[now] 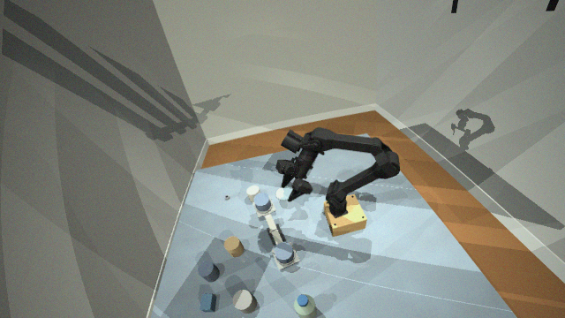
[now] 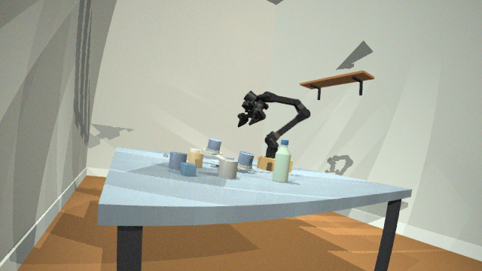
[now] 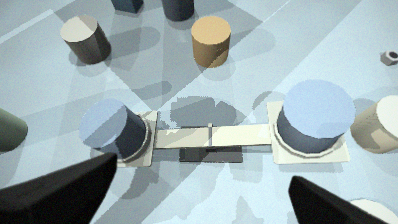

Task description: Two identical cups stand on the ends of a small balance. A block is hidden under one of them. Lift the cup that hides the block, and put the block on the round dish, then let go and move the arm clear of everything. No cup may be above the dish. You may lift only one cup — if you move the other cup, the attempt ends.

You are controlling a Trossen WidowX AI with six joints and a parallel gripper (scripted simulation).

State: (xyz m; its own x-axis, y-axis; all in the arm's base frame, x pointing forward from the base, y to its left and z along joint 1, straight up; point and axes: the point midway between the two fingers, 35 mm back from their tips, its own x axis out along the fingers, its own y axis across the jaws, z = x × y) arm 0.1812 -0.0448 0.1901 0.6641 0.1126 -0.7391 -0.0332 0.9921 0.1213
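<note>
A blue cup [image 1: 262, 201] [image 2: 215, 144] [image 3: 319, 107] stands on the raised end of the tilted balance [image 1: 270, 222] [image 3: 185, 138], the end near the dish. The other blue cup [image 1: 283, 253] [image 2: 245, 159] [image 3: 107, 122] stands on the lowered end. No block is visible on the balance; the cups hide what is under them. The round white dish [image 1: 281, 193] [image 3: 376, 207] lies beside the raised end, partly covered by a finger in the top view and cut off in the wrist view. My gripper [image 1: 286, 193] [image 2: 245, 125] [image 3: 205, 172] is open and empty, high above the table, pointing down.
A cream cylinder [image 1: 252, 192] [image 3: 376, 131] is close beside the raised cup. An orange cylinder [image 1: 234, 246] [image 3: 211, 47], dark blue cylinder [image 1: 208, 271], teal block [image 1: 207, 302] and grey cylinder [image 1: 244, 301] stand beyond the balance. A green bottle [image 1: 305, 306] [image 2: 282, 165] and a small nut [image 3: 389, 58] stand apart.
</note>
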